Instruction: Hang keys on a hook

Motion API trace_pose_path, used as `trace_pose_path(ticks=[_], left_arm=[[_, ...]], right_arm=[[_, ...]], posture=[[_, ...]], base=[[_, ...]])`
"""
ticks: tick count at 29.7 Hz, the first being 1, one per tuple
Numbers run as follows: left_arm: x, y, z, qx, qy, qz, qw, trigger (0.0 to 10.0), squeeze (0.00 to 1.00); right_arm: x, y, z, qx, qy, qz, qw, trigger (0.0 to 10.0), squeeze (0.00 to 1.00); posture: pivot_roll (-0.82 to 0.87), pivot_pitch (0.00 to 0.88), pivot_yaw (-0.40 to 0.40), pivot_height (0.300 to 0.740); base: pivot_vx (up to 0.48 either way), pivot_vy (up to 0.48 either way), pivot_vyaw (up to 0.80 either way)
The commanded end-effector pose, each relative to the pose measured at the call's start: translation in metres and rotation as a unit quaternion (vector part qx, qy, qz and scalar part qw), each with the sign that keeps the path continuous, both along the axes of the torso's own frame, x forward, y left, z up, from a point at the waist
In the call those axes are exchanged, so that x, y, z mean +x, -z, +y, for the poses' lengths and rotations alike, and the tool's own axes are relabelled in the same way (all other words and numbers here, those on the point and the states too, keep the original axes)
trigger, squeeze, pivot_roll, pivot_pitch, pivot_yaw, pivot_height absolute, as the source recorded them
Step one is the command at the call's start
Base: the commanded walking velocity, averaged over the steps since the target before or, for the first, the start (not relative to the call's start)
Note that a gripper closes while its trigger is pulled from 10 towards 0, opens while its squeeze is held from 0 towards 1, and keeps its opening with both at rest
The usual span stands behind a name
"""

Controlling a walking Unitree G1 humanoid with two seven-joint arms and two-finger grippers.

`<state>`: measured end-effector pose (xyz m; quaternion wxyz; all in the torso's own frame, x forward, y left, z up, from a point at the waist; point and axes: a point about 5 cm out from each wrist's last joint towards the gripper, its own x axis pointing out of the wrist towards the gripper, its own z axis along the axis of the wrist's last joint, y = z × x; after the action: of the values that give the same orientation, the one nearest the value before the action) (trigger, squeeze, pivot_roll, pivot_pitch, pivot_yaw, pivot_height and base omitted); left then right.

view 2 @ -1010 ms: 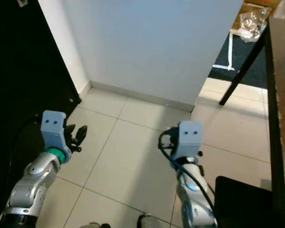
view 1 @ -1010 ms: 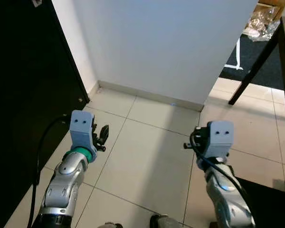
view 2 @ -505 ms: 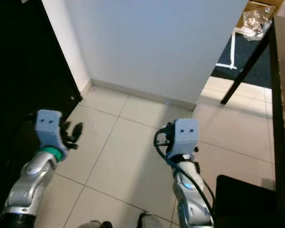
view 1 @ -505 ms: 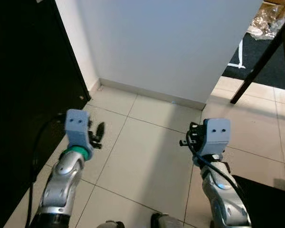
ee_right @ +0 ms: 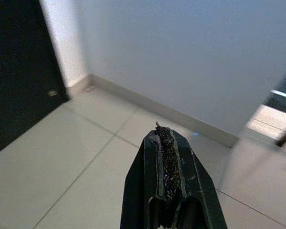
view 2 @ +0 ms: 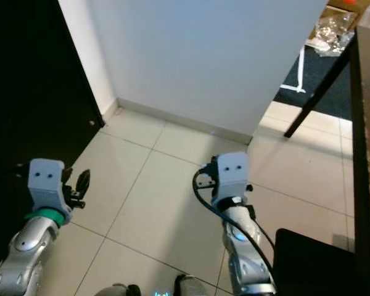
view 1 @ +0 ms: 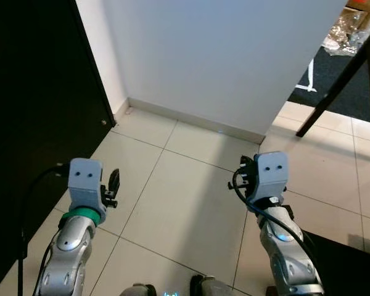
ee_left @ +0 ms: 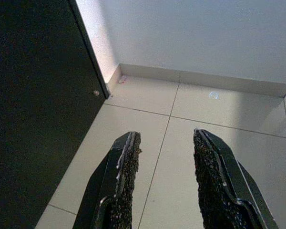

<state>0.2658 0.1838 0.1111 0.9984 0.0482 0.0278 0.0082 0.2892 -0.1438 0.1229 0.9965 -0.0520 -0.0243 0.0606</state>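
No keys or hook can be seen, but keys are likely small, hard and jingly, best pinched by the ring; the left gripper (ee_left: 164,183) at 8 o'clock has its fingers apart, and the right gripper (ee_right: 166,143) at 4 o'clock has its fingers pressed together on nothing.

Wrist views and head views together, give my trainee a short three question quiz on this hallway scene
1. True or false: the left gripper has its two long black fingers spread apart over the pale tiled floor.
2. The right gripper has its fingers: A) wide open B) pressed together with nothing between them C) clamped on a set of keys.
3. Fill in: the tall black door panel stands on the robot's ____ side, meeting the plain white wall at the corner.

Key: 1 true; 2 B; 3 left.
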Motion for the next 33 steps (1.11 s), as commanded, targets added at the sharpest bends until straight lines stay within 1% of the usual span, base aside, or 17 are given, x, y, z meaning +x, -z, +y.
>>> trace_pose_path(ticks=[1, 6, 8, 10, 11, 12, 14, 15, 16, 19, 22, 24, 26, 27, 30, 31, 33], left_arm=[[-0.005, 0.001, 0.003, 0.008, -0.005, 0.002, 1.000, 10.0, 0.00], [-0.007, -0.005, 0.007, 0.012, -0.027, -0.014, 0.999, 10.0, 0.00], [-0.001, -0.016, 0.003, 0.023, -0.030, -0.043, 0.998, 10.0, 0.00], [0.002, -0.021, 0.001, 0.028, -0.027, -0.055, 0.998, 10.0, 0.00], [0.002, -0.021, 0.001, 0.028, -0.027, -0.055, 0.998, 10.0, 0.00], [0.006, -0.025, -0.001, 0.036, -0.022, -0.066, 0.997, 10.0, 0.00], [0.013, -0.032, -0.005, 0.053, -0.009, -0.082, 0.995, 10.0, 0.00], [0.013, -0.032, -0.005, 0.053, -0.009, -0.082, 0.995, 10.0, 0.00], [0.017, -0.037, -0.007, 0.058, -0.002, -0.090, 0.994, 10.0, 0.00], [0.023, -0.045, -0.006, 0.063, 0.002, -0.103, 0.993, 10.0, 0.00], [0.029, -0.051, -0.006, 0.066, 0.004, -0.111, 0.992, 10.0, 0.00], [0.029, -0.051, -0.006, 0.066, 0.004, -0.111, 0.992, 10.0, 0.00], [0.034, -0.046, -0.007, 0.074, 0.005, -0.095, 0.993, 10.0, 0.00], [0.034, -0.046, -0.007, 0.074, 0.005, -0.095, 0.993, 10.0, 0.00], [0.035, -0.030, -0.008, 0.049, 0.004, -0.063, 0.997, 10.0, 0.00], [0.035, -0.030, -0.008, 0.049, 0.004, -0.063, 0.997, 10.0, 0.00], [0.035, -0.024, -0.007, 0.031, 0.001, -0.052, 0.998, 10.0, 0.00]], right_arm=[[-0.002, 0.008, 0.004, 0.002, -0.013, 0.015, 1.000, 10.0, 0.00], [0.000, 0.009, 0.012, -0.001, -0.035, 0.002, 0.999, 10.0, 0.00], [0.002, 0.010, 0.016, 0.029, -0.061, 0.018, 0.998, 10.0, 0.00], [0.003, 0.009, 0.015, 0.041, -0.064, 0.018, 0.997, 10.0, 0.00], [0.003, 0.009, 0.015, 0.041, -0.064, 0.018, 0.997, 10.0, 0.00], [0.003, 0.008, 0.014, 0.049, -0.062, 0.018, 0.997, 10.0, 0.00], [0.004, 0.006, 0.011, 0.045, -0.049, 0.011, 0.998, 10.0, 0.00], [0.004, 0.006, 0.011, 0.045, -0.049, 0.011, 0.998, 10.0, 0.00], [0.003, 0.003, 0.010, 0.041, -0.039, 0.010, 0.998, 10.0, 0.00], [0.002, -0.004, 0.009, 0.034, -0.031, -0.006, 0.999, 10.0, 0.00], [0.000, -0.011, 0.004, 0.036, -0.019, -0.029, 0.999, 10.0, 0.00], [0.000, -0.011, 0.004, 0.036, -0.019, -0.029, 0.999, 10.0, 0.00], [-0.001, -0.014, -0.005, 0.036, -0.002, -0.044, 0.998, 10.0, 0.00], [-0.001, -0.014, -0.005, 0.036, -0.002, -0.044, 0.998, 10.0, 0.00], [-0.002, -0.020, -0.024, 0.026, 0.028, -0.063, 0.997, 10.0, 0.00], [-0.002, -0.020, -0.024, 0.026, 0.028, -0.063, 0.997, 10.0, 0.00], [-0.001, -0.022, -0.031, 0.029, 0.043, -0.067, 0.996, 10.0, 0.00]], posture=[[0.01, 0.121, 0.053, 0.740], [0.03, 0.116, 0.046, 0.740], [0.04, 0.107, 0.050, 0.740], [0.04, 0.106, 0.053, 0.740], [0.04, 0.106, 0.053, 0.740], [0.03, 0.098, 0.061, 0.740], [0.03, 0.095, 0.065, 0.740], [0.03, 0.095, 0.065, 0.740], [0.00, 0.083, 0.081, 0.740], [-0.01, 0.073, 0.091, 0.740], [-0.03, 0.032, 0.105, 0.740], [-0.03, 0.032, 0.105, 0.740], [-0.07, 0.004, 0.094, 0.740], [-0.07, 0.004, 0.094, 0.740], [-0.09, 0.000, 0.085, 0.740], [-0.09, 0.000, 0.085, 0.740], [-0.10, 0.000, 0.093, 0.740]], base=[[0.000, 0.000, 0.00], [0.000, 0.000, 0.00], [0.000, 0.000, 0.00], [0.000, 0.000, 0.00], [0.000, 0.000, 0.00], [0.000, 0.000, 0.00], [0.000, 0.000, 0.00], [0.000, 0.000, 0.00], [0.000, 0.000, 0.00], [0.000, 0.000, 0.00], [0.000, 0.000, 0.00], [0.000, 0.000, 0.00], [0.000, 0.000, 0.00], [0.000, 0.000, 0.00], [0.000, 0.000, 0.00], [0.000, 0.000, 0.00], [0.000, 0.000, 0.00]])
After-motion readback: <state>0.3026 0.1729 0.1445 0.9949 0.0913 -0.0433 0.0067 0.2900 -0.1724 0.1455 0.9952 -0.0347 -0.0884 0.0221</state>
